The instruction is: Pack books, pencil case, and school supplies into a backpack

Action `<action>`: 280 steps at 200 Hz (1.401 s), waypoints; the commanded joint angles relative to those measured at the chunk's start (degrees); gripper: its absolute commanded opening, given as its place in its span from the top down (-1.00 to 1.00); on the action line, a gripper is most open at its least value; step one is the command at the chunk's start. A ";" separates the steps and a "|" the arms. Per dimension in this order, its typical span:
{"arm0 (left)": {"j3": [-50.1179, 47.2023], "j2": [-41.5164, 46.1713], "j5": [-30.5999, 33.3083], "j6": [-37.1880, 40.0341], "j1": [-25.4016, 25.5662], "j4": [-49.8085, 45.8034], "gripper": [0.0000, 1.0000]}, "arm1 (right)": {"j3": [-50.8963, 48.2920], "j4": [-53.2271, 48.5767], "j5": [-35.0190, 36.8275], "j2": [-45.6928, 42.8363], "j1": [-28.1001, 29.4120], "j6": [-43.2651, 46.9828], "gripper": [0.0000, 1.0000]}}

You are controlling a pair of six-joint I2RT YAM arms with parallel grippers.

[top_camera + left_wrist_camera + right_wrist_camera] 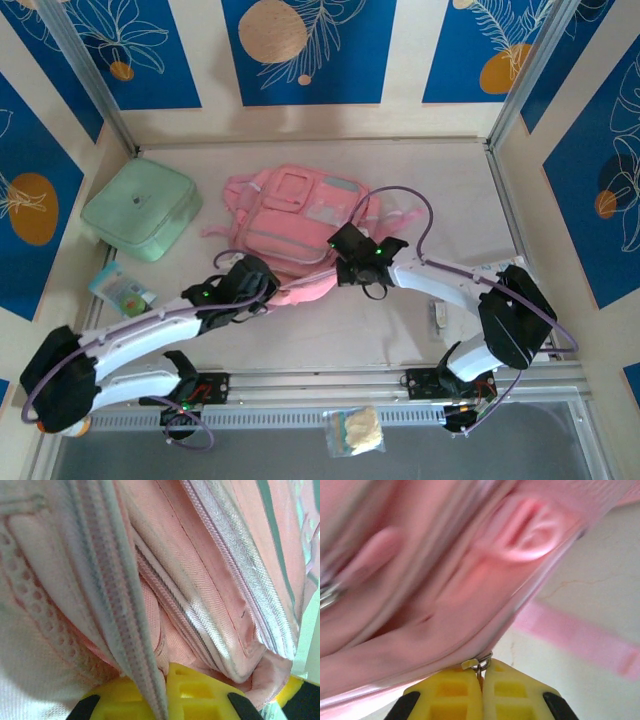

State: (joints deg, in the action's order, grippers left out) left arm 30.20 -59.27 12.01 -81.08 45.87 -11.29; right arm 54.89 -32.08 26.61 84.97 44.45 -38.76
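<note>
Two grips on: left gripper (166, 692) pinches backpack (200, 580) edge, right gripper (482, 676) nips the zip pull (478, 664) at its tips; a crooked tug could slip it free

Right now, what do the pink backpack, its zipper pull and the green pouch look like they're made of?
The backpack looks like matte woven fabric: the left wrist view shows a fine twill weave and stitched seams. The zipper pull looks metal, silvery and shiny, though blurred. The green pouch seems soft, matte fabric with rounded corners; its weave is too small to tell.
</note>
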 commanded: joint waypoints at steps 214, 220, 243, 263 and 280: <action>6.86 7.03 -3.95 21.42 -8.58 -14.25 0.08 | 4.77 0.17 -22.86 -1.94 -17.90 10.39 0.03; 6.69 6.38 -4.27 20.67 -7.46 -12.24 0.08 | 5.74 0.49 -23.23 -0.87 -18.44 10.14 0.00; 5.95 1.86 -2.27 17.69 -3.50 -6.96 0.04 | 11.85 -0.59 -25.35 5.24 -20.33 8.26 -0.20; 5.88 -3.18 -3.71 16.73 -2.59 -1.92 0.04 | 16.28 -0.64 -26.25 10.29 -20.54 5.26 -0.21; 7.05 -6.73 -3.81 16.65 -2.02 -0.32 0.04 | 19.45 -0.92 -26.62 14.12 -21.43 2.28 -0.21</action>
State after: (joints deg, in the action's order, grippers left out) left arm 35.53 -62.28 8.84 -63.02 43.03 -16.64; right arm 70.30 -31.94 3.51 95.02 23.92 -32.23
